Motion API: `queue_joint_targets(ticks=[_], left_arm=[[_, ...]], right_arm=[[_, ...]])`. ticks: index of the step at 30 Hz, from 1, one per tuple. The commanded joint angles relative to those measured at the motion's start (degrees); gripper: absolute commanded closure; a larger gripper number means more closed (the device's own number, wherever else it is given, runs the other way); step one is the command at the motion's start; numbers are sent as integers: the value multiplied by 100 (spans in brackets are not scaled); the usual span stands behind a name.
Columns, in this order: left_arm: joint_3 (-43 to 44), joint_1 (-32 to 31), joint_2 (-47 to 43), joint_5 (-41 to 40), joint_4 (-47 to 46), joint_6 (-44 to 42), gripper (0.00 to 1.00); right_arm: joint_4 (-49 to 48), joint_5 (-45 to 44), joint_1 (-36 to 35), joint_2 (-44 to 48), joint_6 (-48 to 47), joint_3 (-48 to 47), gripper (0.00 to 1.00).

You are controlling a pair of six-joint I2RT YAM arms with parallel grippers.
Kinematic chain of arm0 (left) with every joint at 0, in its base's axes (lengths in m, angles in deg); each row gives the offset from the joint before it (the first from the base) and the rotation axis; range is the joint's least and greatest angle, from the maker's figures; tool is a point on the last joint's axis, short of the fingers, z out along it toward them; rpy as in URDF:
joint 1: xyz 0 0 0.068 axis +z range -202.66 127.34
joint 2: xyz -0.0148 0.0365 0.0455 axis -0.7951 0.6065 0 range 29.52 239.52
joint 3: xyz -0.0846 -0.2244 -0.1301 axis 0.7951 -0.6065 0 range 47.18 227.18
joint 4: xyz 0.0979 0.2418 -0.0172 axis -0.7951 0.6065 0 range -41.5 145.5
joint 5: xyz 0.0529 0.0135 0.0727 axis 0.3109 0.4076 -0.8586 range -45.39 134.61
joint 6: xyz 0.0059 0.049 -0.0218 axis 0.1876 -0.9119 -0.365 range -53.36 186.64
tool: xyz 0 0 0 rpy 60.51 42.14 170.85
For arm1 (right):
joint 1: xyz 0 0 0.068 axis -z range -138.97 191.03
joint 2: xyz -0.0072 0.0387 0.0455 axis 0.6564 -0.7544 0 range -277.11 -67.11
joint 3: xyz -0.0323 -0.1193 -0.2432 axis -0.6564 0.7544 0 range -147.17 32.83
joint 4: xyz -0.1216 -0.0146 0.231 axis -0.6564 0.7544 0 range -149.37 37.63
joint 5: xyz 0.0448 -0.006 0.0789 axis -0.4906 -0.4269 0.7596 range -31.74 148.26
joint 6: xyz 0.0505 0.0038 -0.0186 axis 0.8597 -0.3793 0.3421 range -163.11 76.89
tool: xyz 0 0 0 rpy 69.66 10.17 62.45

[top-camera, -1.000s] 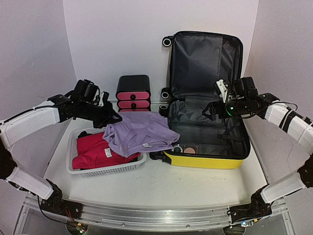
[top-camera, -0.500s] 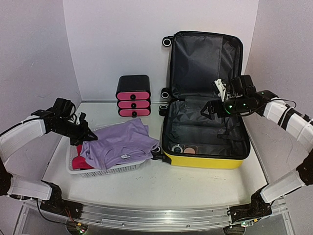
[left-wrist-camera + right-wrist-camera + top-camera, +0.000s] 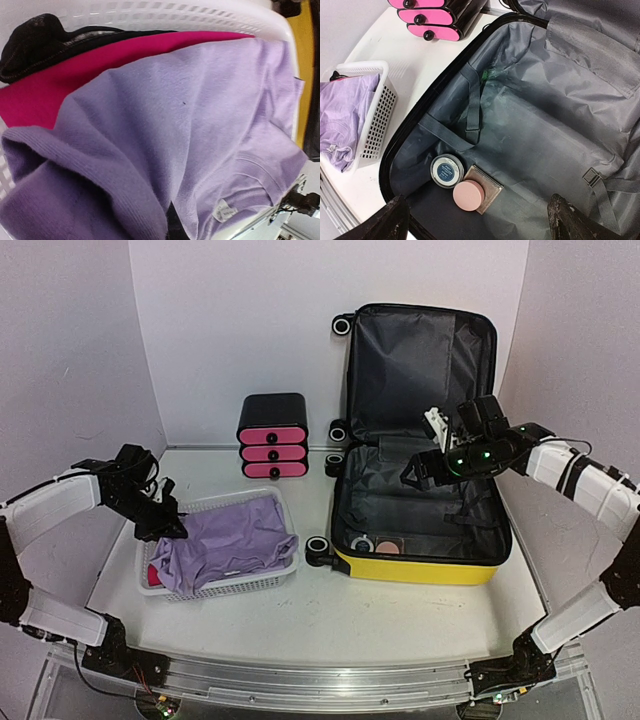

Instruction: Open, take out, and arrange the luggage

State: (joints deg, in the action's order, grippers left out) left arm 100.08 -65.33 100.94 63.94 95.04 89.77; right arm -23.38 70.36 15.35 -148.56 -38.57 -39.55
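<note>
Having moved the purple shirt (image 3: 235, 543) from luggage (image 3: 420, 568) to lower-left basket (image 3: 230, 583), left gripper (image 3: 168, 530) pinches it; right gripper (image 3: 480, 216) hangs spread.

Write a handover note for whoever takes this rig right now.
Left tool: shut on the purple shirt, which lies in the basket over a red garment.
Right tool: open, over the suitcase lining.
Done: suitcase open, clothes in basket.
To do: release the shirt; take out the round tin and pink jar in the suitcase's front-left corner.
</note>
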Motion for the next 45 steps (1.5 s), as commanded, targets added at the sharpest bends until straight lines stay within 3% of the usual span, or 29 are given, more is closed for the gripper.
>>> queue_joint_targets(ticks=[1, 8, 12, 14, 17, 21, 23, 26, 31, 35, 39, 45], left_arm=[[511, 44, 228, -801, -71, -440, 100], [441, 42, 284, -1302, -559, -888, 100], [321, 42, 337, -1748, -546, -675, 97], [290, 36, 309, -1869, -391, -477, 85], [503, 36, 260, -2150, 267, -154, 50], [704, 31, -410, -2318, 876, -24, 28], [858, 39, -695, -2291, 1107, 44, 23], [929, 27, -930, -1653, 1141, 246, 31], [551, 27, -680, -694, 326, 514, 68], [534, 36, 59, -1224, 229, 626, 77], [187, 75, 681, -2109, 128, 1294, 81], [-201, 98, 1205, -2182, -497, 1527, 87]], right_arm=[[-92, -70, -43, -59, -97, -249, 5], [-108, -61, -56, -140, -169, -228, 5], [-113, -58, -65, -169, -198, -217, 4], [-118, -67, -75, -149, -214, -194, 4], [-111, -100, -70, -128, -242, -163, 4], [-109, -143, -70, -38, -260, -90, 3], [-101, -148, -73, -7, -273, -42, 2], [-101, -71, -77, -47, -300, 14, 2], [-117, 135, -153, -117, -203, 27, 2], [-162, 9, -436, -125, -159, 18, 2], [-169, -142, -672, -82, -116, 46, 2], [-197, -260, -846, -166, -111, 54, 2]])
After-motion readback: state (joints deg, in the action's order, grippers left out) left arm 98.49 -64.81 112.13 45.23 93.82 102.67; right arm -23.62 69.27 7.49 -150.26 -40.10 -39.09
